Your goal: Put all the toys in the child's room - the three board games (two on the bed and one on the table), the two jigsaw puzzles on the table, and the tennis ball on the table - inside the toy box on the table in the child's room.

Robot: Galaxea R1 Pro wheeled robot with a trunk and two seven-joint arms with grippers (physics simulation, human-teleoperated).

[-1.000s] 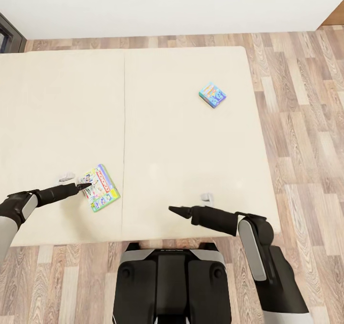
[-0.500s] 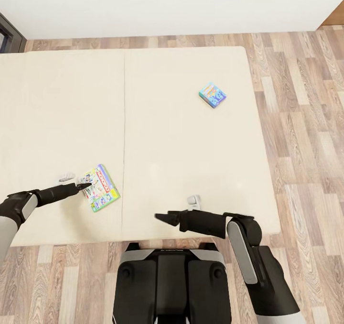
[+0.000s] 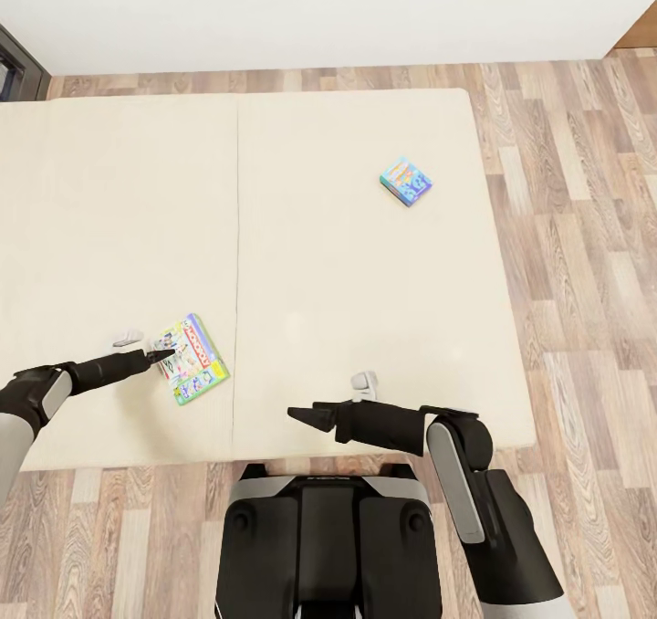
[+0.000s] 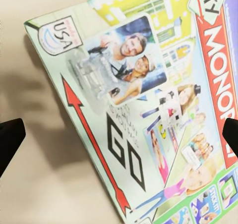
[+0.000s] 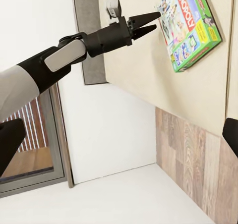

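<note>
A white board game [image 3: 192,360] with a green edge and red band lies flat near the bed's [image 3: 347,272] front left. My left gripper [image 3: 164,355] is open, its tips at that box's near-left edge. In the left wrist view the box lid [image 4: 134,105] is close up, with dark fingertips [image 4: 10,140] spread wide at either side. A smaller blue board game [image 3: 405,182] rests on the mattress, far right. Over the mattress's front edge, my right gripper [image 3: 294,413] hangs open and holds nothing. The right wrist view looks across at the left gripper [image 5: 154,23] and the box [image 5: 191,26].
The beige mattress has a seam [image 3: 237,263] down its middle. Wood-plank floor [image 3: 584,236] runs to the right of the bed and behind it, up to a white wall [image 3: 319,7]. A dark window frame [image 3: 18,62] is at the far left. My base [image 3: 328,546] stands against the bed's front edge.
My right arm has swung left along the bed's front edge, towards the white board game. The left arm and both boxes have stayed where they were.
</note>
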